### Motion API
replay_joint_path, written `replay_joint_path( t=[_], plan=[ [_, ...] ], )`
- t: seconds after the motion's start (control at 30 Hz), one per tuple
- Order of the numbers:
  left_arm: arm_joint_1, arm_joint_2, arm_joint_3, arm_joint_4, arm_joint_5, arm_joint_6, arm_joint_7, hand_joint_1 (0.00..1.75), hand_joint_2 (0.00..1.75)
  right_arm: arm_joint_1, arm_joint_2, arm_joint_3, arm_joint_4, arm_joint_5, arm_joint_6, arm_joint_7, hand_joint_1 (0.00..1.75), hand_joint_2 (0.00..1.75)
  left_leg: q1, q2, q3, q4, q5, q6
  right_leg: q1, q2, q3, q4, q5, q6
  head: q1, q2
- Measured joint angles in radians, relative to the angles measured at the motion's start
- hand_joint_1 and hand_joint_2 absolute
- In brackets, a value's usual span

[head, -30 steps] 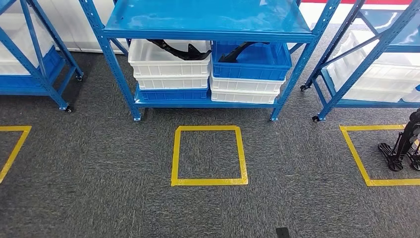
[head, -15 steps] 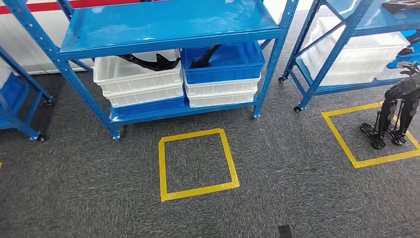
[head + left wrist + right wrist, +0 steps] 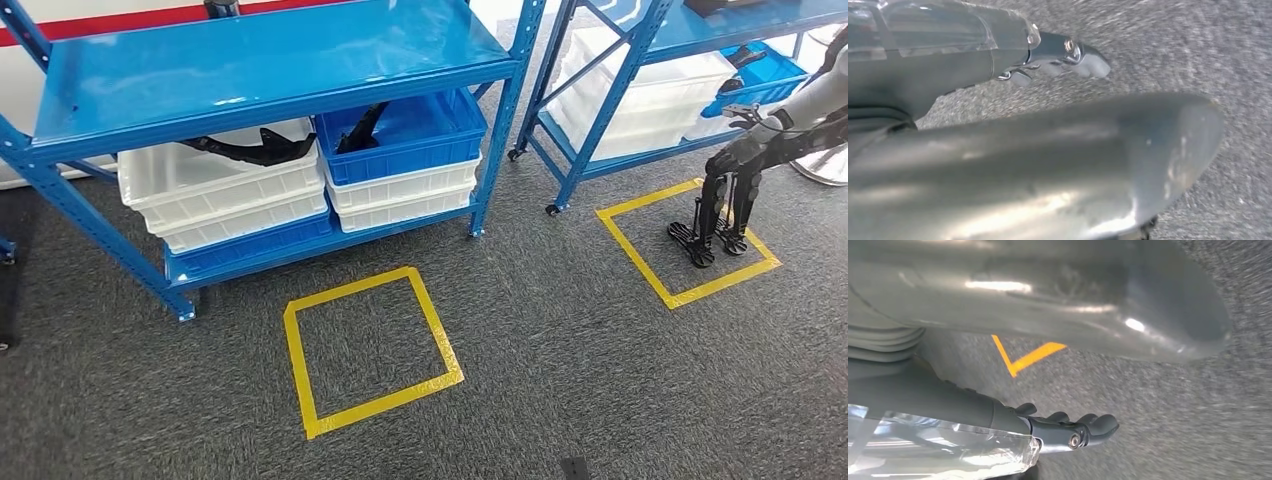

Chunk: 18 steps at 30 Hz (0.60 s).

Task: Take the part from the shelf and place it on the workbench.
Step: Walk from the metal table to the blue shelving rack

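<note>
Nearest in, the left hand (image 3: 998, 60) hangs over speckled grey carpet (image 3: 560, 360), a broad smooth thumb beside pale, rounded fingertips (image 3: 1090, 65) that curl together with nothing between them. The right hand (image 3: 998, 425) is much the same: a glossy clear cover over its back, and dark fingers (image 3: 1088, 427) bunched side by side, curled in, holding nothing. A corner of yellow tape (image 3: 1023, 357) shows on the carpet past it.

Out on the floor, a yellow tape square (image 3: 370, 350) lies flat on the rough carpet, just in front of the blue steel shelf (image 3: 270, 60). That shelf has punched uprights and a shiny painted deck. Under the deck sit stacked plastic bins: a white bin (image 3: 225, 185) on the left, a blue bin (image 3: 405, 135) on the right.

The part (image 3: 250, 150) is in the white bin, a black, thin, curved and jagged piece lying roughly flat, its long axis running left to right along the shelf front, with the forked end pointing right toward the blue bin. A second black piece (image 3: 362, 125) leans in the blue bin, tilted, upper end toward the back.

Farther right, a second tape square (image 3: 685, 240) has another robot (image 3: 770, 140) standing in it on black feet, before a second shelf (image 3: 640, 60) with white bins.
</note>
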Motion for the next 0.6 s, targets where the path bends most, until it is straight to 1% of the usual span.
replay_joint_path(
  t=[0.03,0.07,0.1,0.13,0.17,0.2,0.23,0.27,0.3,0.33,0.37,0.4,0.43,0.47,0.5,0.53,0.57,0.6],
  plan=[
    [-0.001,0.000,0.000,0.000,0.000,0.000,0.000,0.00,0.00,0.003,0.000,0.000,0.000,0.000,0.000,0.000,0.00,0.00,-0.003,0.011,0.015,0.000,-0.011,0.000,0.004,-0.005,0.008,-0.042,0.046,-0.009,0.004,0.000],
    [-0.002,0.000,0.000,0.000,0.000,0.000,0.000,0.00,0.00,0.006,0.000,0.000,0.000,0.000,0.000,0.000,0.00,0.00,-0.006,0.023,0.028,-0.001,-0.022,0.000,0.011,-0.017,0.024,-0.101,0.094,-0.021,0.009,0.000],
    [-0.004,-0.001,0.000,0.000,0.000,0.000,0.000,0.00,0.00,0.006,-0.001,0.000,0.000,0.000,0.000,0.000,0.00,0.00,-0.010,0.033,0.039,-0.003,-0.032,-0.002,0.020,-0.038,0.041,-0.153,0.126,-0.035,0.010,0.000],
    [-0.005,-0.002,0.000,0.000,0.000,0.000,0.000,0.00,0.00,0.005,-0.002,0.000,0.000,0.000,0.000,0.000,0.00,0.00,-0.013,0.043,0.045,-0.004,-0.041,-0.005,0.028,-0.057,0.057,-0.198,0.140,-0.047,0.011,0.000],
    [-0.006,-0.004,0.000,0.000,0.000,0.000,0.000,0.00,0.00,0.004,-0.002,0.000,0.000,0.000,0.000,0.000,0.00,0.00,-0.015,0.053,0.048,-0.006,-0.046,-0.009,0.034,-0.070,0.065,-0.220,0.137,-0.055,0.011,0.000],
    [-0.008,-0.005,0.000,0.000,0.000,0.000,0.000,0.00,0.00,0.004,-0.003,0.000,0.000,0.000,0.000,0.000,0.00,0.00,-0.017,0.062,0.051,-0.010,-0.050,-0.014,0.037,-0.073,0.070,-0.229,0.128,-0.059,0.009,0.000],
    [-0.009,-0.005,0.000,0.000,0.000,0.000,0.000,0.00,0.00,0.004,-0.003,0.000,0.000,0.000,0.000,0.000,0.00,0.00,-0.018,0.073,0.057,-0.016,-0.052,-0.018,0.036,-0.064,0.075,-0.243,0.123,-0.060,0.011,0.000],
    [-0.011,-0.006,0.000,0.000,0.000,0.000,0.000,0.00,0.00,0.007,-0.004,0.000,0.000,0.000,0.000,0.000,0.00,0.00,-0.018,0.061,0.063,-0.020,-0.056,-0.022,0.032,-0.054,0.081,-0.254,0.124,-0.059,0.013,0.000],
    [-0.013,-0.006,0.000,0.000,0.000,0.000,-0.001,0.00,0.00,0.008,-0.004,0.000,0.000,0.000,0.000,0.000,0.00,0.00,-0.016,0.031,0.064,-0.012,-0.063,-0.027,0.027,-0.043,0.092,-0.268,0.126,-0.058,0.013,0.000],
    [-0.014,-0.005,0.000,0.000,0.000,0.000,-0.001,0.00,0.00,0.007,-0.004,0.000,0.000,0.000,0.000,0.000,0.00,0.00,-0.013,-0.006,0.051,0.017,-0.076,-0.032,0.021,-0.033,0.104,-0.282,0.127,-0.058,0.012,0.000],
    [-0.013,-0.005,0.000,0.000,-0.001,0.000,-0.001,0.00,0.00,0.005,-0.004,0.000,0.000,0.000,0.000,0.000,0.00,0.00,-0.009,-0.045,0.021,0.069,-0.095,-0.037,0.016,-0.022,0.114,-0.292,0.128,-0.057,0.010,0.000],
    [-0.012,-0.005,0.000,0.000,-0.001,0.000,0.001,0.00,0.00,0.002,-0.003,0.000,0.000,0.002,0.002,0.001,0.00,0.00,-0.005,-0.063,-0.020,0.134,-0.114,-0.042,0.012,-0.012,0.121,-0.296,0.126,-0.057,0.005,0.000],
    [-0.010,-0.005,0.000,0.000,-0.002,0.000,0.004,0.00,0.00,-0.001,-0.002,0.000,0.000,0.005,0.006,0.004,0.00,0.00,-0.002,-0.065,-0.066,0.197,-0.128,-0.048,0.009,0.000,0.127,-0.297,0.122,-0.057,0.000,0.000],
    [-0.009,-0.005,0.000,0.000,-0.003,0.000,0.009,0.00,0.00,-0.001,-0.001,0.000,0.000,0.007,0.013,0.009,0.00,0.00,0.002,-0.061,-0.103,0.237,-0.124,-0.053,0.007,0.010,0.135,-0.297,0.116,-0.055,-0.005,0.000],
    [-0.008,-0.005,0.000,0.000,-0.004,0.001,0.014,0.00,0.00,0.001,-0.001,0.000,0.000,0.010,0.021,0.013,0.00,0.00,0.006,-0.056,-0.125,0.243,-0.099,-0.059,0.004,0.018,0.144,-0.296,0.109,-0.051,-0.008,0.000],
    [-0.007,-0.005,0.000,0.001,-0.005,0.002,0.018,0.00,0.00,0.003,-0.001,-0.001,0.000,0.010,0.029,0.016,0.00,0.00,0.010,-0.052,-0.130,0.212,-0.053,-0.064,0.000,0.026,0.155,-0.294,0.099,-0.046,-0.011,0.000],
    [-0.007,-0.005,0.000,0.001,-0.006,0.003,0.020,0.00,0.00,0.005,-0.001,-0.001,0.000,0.010,0.038,0.016,0.00,0.00,0.015,-0.050,-0.121,0.156,0.001,-0.071,-0.004,0.033,0.165,-0.289,0.088,-0.038,-0.012,0.000],
    [-0.006,-0.006,0.000,0.001,-0.007,0.003,0.020,0.00,0.00,0.005,-0.001,-0.001,0.000,0.010,0.044,0.014,0.00,0.00,0.018,-0.052,-0.108,0.105,0.039,-0.078,-0.005,0.038,0.171,-0.283,0.077,-0.029,-0.018,0.000]
  ],
)
